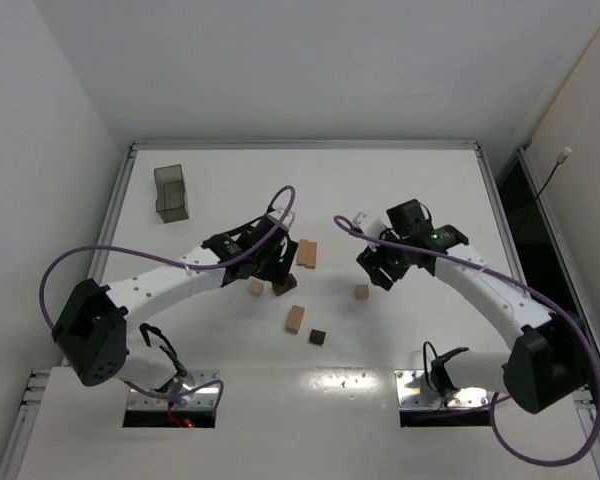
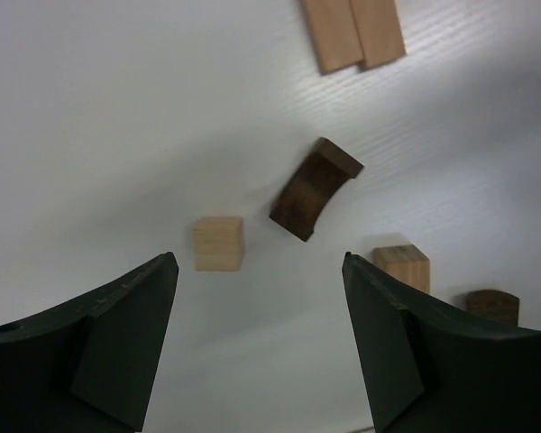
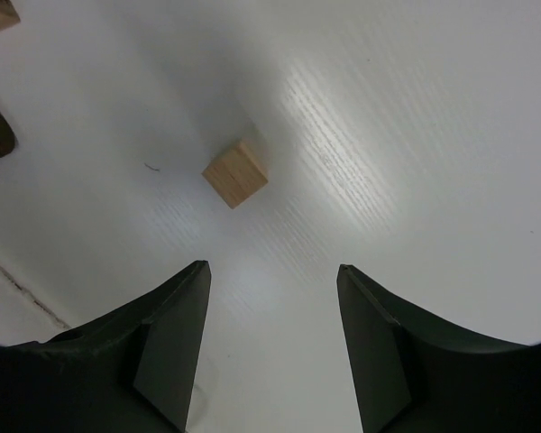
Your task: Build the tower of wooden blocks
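The wooden blocks lie loose on the white table, not stacked. In the top view I see two tan bars [image 1: 306, 253] side by side, a tan cube [image 1: 256, 287], a dark arch piece [image 1: 284, 286], a tan block [image 1: 296, 319], a small dark block [image 1: 317, 337] and another tan cube [image 1: 362, 292]. My left gripper [image 2: 258, 260] is open and empty above the table, with the tan cube [image 2: 218, 244] and the dark arch [image 2: 314, 188] just ahead. My right gripper [image 3: 272, 267] is open and empty, with the other tan cube [image 3: 235, 173] ahead of it.
A translucent grey bin [image 1: 170, 192] stands at the back left. The two arms [image 1: 160, 280] [image 1: 490, 290] reach inward from the near edge towards the middle. The table's raised rim [image 1: 300, 145] runs along the back.
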You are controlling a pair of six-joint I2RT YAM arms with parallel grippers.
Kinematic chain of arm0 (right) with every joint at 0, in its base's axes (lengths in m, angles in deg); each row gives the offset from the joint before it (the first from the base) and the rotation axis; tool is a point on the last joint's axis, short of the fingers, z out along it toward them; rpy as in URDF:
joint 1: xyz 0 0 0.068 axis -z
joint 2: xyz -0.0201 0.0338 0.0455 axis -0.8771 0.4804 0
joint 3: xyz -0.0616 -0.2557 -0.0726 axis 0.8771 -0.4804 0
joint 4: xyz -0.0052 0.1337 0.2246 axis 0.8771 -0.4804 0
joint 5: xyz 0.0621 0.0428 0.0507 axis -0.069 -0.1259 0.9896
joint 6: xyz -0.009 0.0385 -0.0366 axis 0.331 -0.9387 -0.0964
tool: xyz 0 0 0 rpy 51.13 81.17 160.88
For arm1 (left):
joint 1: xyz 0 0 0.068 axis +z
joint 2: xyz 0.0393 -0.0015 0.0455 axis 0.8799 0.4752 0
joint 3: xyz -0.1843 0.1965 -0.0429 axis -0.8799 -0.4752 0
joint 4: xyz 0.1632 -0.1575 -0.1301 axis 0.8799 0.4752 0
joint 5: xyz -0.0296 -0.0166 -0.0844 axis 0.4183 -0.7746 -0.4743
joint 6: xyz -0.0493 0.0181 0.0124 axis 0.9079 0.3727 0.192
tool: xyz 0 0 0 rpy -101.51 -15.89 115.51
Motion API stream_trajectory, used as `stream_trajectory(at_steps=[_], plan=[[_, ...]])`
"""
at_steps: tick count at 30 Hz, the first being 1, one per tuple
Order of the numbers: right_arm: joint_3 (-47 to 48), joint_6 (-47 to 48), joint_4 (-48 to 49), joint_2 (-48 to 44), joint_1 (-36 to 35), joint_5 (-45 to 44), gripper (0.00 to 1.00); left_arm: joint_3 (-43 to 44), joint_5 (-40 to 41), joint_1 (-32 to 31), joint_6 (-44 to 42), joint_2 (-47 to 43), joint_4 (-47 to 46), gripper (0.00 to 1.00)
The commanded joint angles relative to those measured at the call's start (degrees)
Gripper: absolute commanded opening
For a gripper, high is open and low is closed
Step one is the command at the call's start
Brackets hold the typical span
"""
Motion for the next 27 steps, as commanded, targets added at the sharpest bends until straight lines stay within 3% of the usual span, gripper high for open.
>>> stream_trajectory(at_steps=[1, 8, 10, 16, 21, 27], plan=[[0.2, 1.7, -1.4, 5.0, -2.1, -3.0, 0.55, -0.1, 7.8, 1.0, 2.0, -2.6, 0.4, 0.71], [2.3, -5.0, -2.0, 10.2, -4.6, -6.0, 0.55, -3.0, 7.1, 3.9, 1.1, -2.0, 1.0, 0.71], [3.8, -6.4, -2.0, 11.8, -4.6, -6.6, 0.55, -3.6, 6.4, 5.2, 1.1, -0.8, 1.0, 0.66], [6.9, -12.7, -2.5, 15.9, -4.0, -4.9, 0.55, -4.1, 2.7, 6.4, 1.1, 1.4, 1.6, 0.63], [7.5, -14.6, -2.5, 16.5, -4.0, -4.4, 0.55, -4.1, -2.3, 7.7, 0.6, 4.1, 2.2, 0.51], [7.5, -15.2, -3.0, 16.5, -3.5, -3.9, 0.55, -4.6, -2.9, 7.7, 0.6, 5.8, 2.2, 0.51]])
